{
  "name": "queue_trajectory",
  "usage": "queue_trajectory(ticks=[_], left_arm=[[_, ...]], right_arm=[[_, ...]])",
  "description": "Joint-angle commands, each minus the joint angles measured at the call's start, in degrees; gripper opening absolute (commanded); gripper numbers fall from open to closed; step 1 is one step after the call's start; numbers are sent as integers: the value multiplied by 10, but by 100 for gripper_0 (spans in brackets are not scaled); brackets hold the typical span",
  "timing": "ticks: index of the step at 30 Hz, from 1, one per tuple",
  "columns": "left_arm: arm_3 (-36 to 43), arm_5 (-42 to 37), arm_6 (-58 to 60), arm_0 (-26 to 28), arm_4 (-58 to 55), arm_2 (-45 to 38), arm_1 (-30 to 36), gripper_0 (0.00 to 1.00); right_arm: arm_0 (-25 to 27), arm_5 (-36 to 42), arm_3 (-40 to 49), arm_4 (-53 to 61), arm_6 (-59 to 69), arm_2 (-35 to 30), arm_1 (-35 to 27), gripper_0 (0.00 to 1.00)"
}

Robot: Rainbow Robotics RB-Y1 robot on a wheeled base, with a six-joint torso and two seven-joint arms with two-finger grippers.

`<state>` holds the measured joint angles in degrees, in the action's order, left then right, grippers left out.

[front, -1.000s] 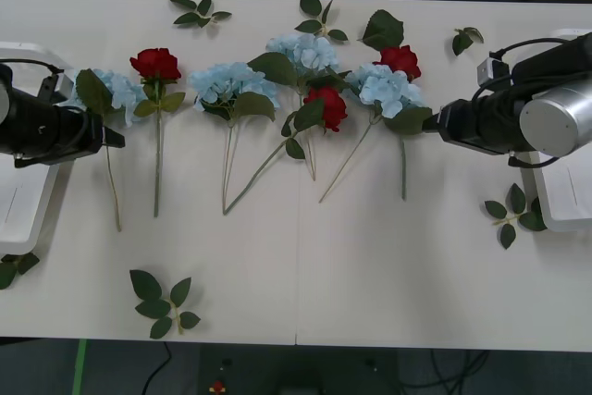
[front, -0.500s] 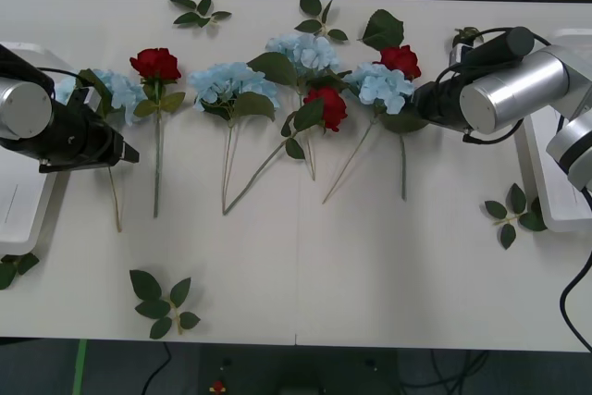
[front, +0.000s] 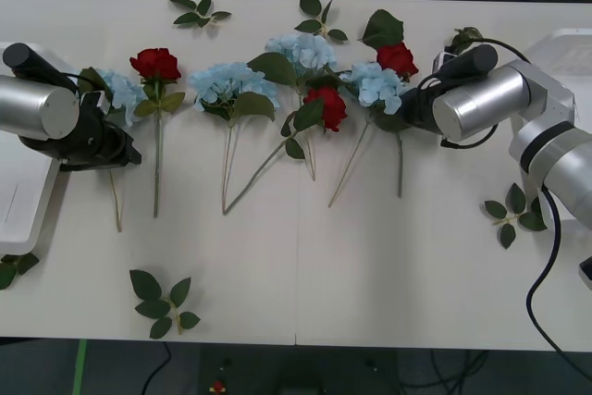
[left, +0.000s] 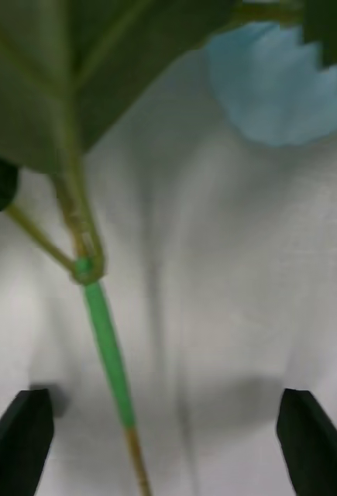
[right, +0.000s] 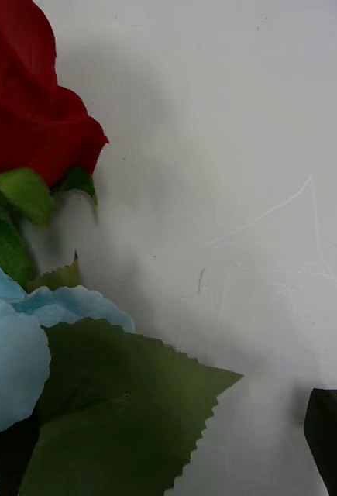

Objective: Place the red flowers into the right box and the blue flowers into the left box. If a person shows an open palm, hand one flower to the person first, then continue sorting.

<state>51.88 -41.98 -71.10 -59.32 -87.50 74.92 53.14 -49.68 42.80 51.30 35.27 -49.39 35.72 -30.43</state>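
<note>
We log the left gripper [left: 168, 449] at the bench's [front: 370, 275] left end, black fingers [left: 17, 442] spread wide astride the stem of the leftmost blue hydrangea [front: 116, 92]; head far, stem running near. The right gripper [front: 412, 110] sits beside the rightmost hydrangea [front: 377, 85] and red rose [front: 398, 59]; we cannot tell its finger state. Risk: our left fingers may pinch the broad leaf or slip off the thin stem.

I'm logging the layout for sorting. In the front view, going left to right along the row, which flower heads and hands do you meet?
Left hand → blue flower → red rose → blue flower → blue flower → red rose → blue flower → red rose → right hand.
</note>
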Motion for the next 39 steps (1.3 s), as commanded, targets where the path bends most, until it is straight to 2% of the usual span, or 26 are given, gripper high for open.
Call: queue_trajectory(ticks=[1, 10, 11, 12, 13, 14, 15, 18, 22, 26, 33, 34, 35, 36, 37, 39], left_arm=[[-8, 7, 34, -35, 8, 4, -11, 0], [-10, 7, 32, -35, 13, 4, -10, 0], [-13, 7, 32, -36, 14, 4, -10, 0], [-13, 8, 32, -37, 14, 4, -10, 0], [-14, 7, 32, -38, 15, 4, -9, 0], [-16, 7, 31, -40, 15, 4, -8, 0], [-17, 7, 31, -43, 14, 4, -6, 0], [-25, -6, 30, -56, 9, 2, 4, 0], [-45, -87, 20, -87, 9, -44, 36, 0], [-56, -182, 7, -109, 13, -124, 72, 0], [-92, -365, -111, -145, 17, -265, 146, 0], [-96, -380, -129, -146, 18, -282, 156, 0], [-100, -393, -149, -146, 19, -301, 165, 0], [-108, -406, -176, -145, 20, -323, 177, 0], [-115, -415, -197, -146, 21, -338, 186, 0], [-134, -429, -248, -145, 23, -363, 202, 0]], right_arm=[[-37, -32, -21, -3, 24, 37, 15, 100], [-39, -50, -22, -6, 31, 78, 14, 100], [-38, -50, -22, -13, 28, 78, 14, 86], [-38, -50, -22, -18, 28, 78, 13, 54], [-38, -50, -22, -20, 28, 78, 13, 38], [-38, -50, -22, -21, 28, 78, 13, 6], [-38, -50, -22, -21, 28, 78, 13, 0], [-38, -50, -22, -21, 27, 78, 11, 0], [-38, -50, -21, -22, 25, 78, 7, 0], [-38, -55, -22, -21, 24, 78, 6, 0], [-38, -62, -19, -13, 23, 78, 0, 0], [-38, -62, -17, -11, 22, 78, -3, 13], [-38, -62, -13, -6, 22, 78, -8, 46], [-37, -62, -8, 2, 19, 78, -16, 89], [-37, -61, -4, 11, 17, 81, -23, 100], [-37, -61, 10, 29, 10, 92, -41, 100]])
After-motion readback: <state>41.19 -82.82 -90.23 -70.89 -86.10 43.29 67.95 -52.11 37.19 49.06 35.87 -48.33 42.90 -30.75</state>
